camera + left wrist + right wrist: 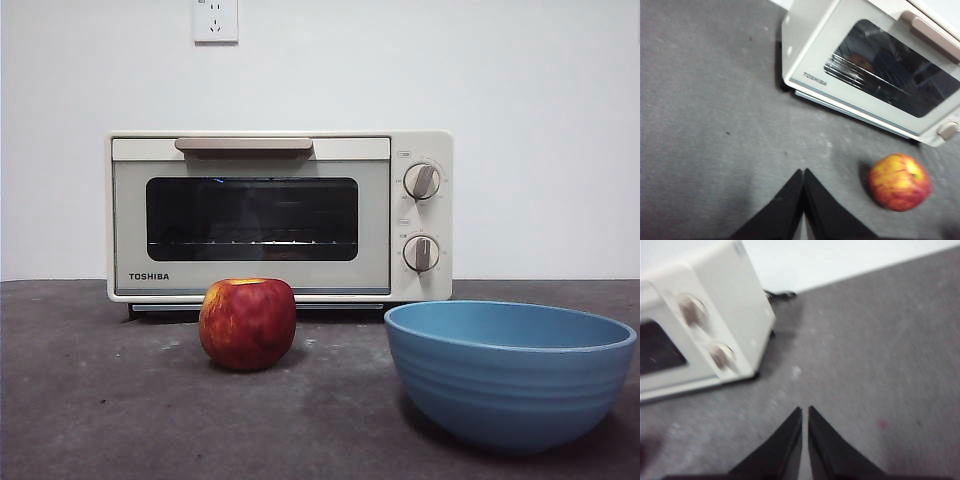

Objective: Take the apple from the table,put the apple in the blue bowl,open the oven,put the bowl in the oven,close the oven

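The red apple (247, 322) with yellow streaks rests on the dark grey table (100, 400), in front of the oven's door. Right of it and nearer the camera stands the wide blue bowl (510, 372), with nothing showing above its rim. The cream TOSHIBA oven (280, 215) stands at the back with its door closed. In the left wrist view the apple (899, 182) lies off to one side of my left gripper (803, 172), which is shut and holds nothing. My right gripper (805, 410) is shut over bare table near the oven's knob end (705, 335). Neither arm shows in the front view.
A white wall with a power socket (215, 20) rises behind the oven. A dark cable (780, 294) lies behind the oven's corner. Bare table stretches left of the apple and between the apple and the bowl.
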Controlling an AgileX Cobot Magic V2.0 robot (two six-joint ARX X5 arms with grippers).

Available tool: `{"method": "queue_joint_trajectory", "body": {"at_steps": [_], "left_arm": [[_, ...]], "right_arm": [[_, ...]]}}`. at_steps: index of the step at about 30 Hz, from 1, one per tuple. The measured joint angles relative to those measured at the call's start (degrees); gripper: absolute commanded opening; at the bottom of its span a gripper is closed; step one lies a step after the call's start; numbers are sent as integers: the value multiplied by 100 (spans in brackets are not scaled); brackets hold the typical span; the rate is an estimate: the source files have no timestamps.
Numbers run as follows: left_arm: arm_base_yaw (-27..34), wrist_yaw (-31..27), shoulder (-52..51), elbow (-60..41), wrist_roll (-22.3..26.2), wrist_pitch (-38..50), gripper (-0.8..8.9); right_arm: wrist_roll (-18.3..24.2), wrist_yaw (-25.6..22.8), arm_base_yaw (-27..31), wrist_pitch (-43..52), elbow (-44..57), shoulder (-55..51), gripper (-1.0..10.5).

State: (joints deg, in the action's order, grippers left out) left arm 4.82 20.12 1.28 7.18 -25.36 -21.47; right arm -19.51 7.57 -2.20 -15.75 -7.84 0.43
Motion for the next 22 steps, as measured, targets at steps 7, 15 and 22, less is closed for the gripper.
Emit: {"method": "queue_joint_trajectory", "body": {"at_steps": [7, 15, 22], "left_arm": [[0, 597, 629, 800, -72, -271, 7], [-42, 1381, 1788, 2074, 365, -1198, 7], [-629, 1550, 2653, 3230, 1263, -2610, 7]], "right_arm": [[-28, 422, -4, -511, -1049, 680, 3], [516, 1609, -302, -1729, -2426, 2356, 3], [1469, 1829, -984, -3008, -3580, 3617, 3]]}}
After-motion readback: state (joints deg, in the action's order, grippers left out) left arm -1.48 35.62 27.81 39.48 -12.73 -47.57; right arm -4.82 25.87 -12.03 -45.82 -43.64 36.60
